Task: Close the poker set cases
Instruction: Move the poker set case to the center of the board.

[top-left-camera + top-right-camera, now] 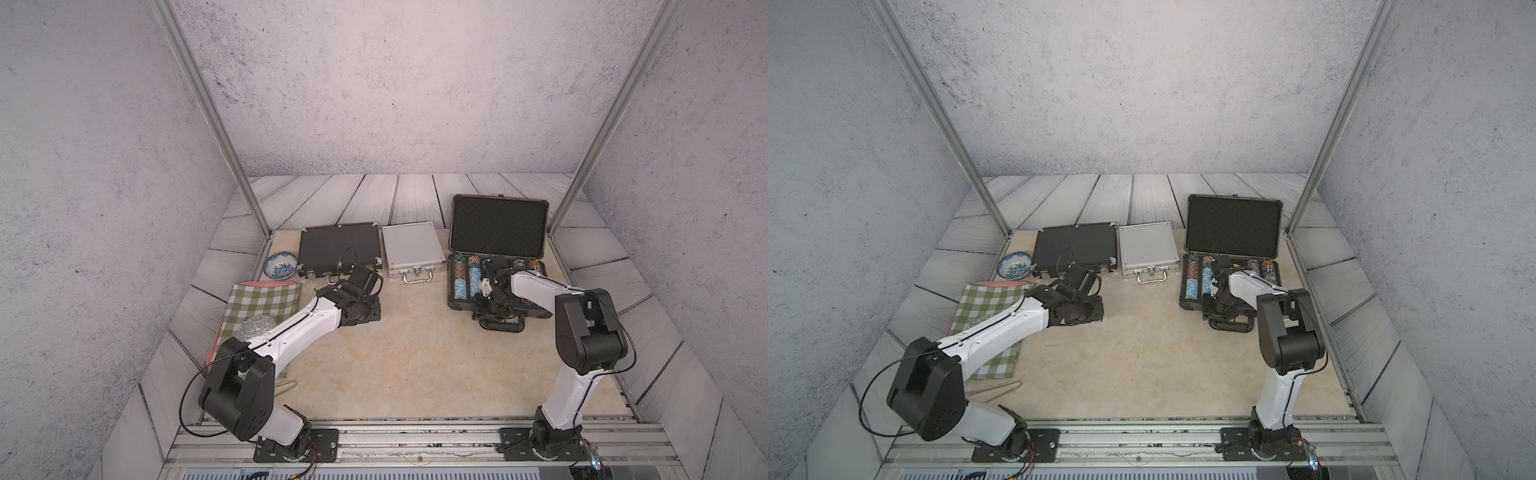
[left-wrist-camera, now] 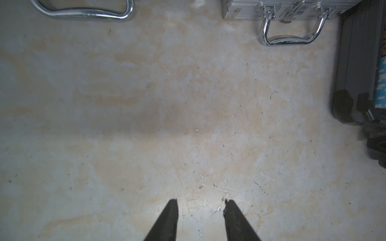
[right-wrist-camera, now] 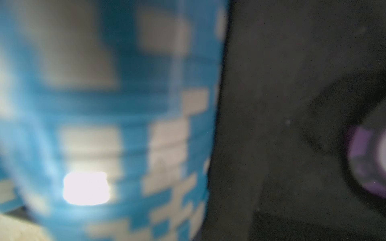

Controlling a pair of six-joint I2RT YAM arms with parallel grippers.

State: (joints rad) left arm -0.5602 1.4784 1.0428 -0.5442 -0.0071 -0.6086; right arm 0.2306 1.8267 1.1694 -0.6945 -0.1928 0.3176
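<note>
I'm seeing the left gripper [image 2: 200,201] hanging with jaws parted and empty over the table [image 2: 146,94]. The right gripper [image 1: 487,305] is sitting low by the chips [image 3: 125,125] at the front of the open grey case [image 1: 498,226], and I cannot tell how its jaws stand. The black case [image 1: 338,245] and silver case [image 1: 411,249] are lying shut.

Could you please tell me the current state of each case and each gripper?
black case: closed, lid flat
silver case: closed, lid flat
grey case: open, lid raised, chips inside
left gripper: open, holding nothing
right gripper: low over the chips, can't tell how its jaws stand
</note>
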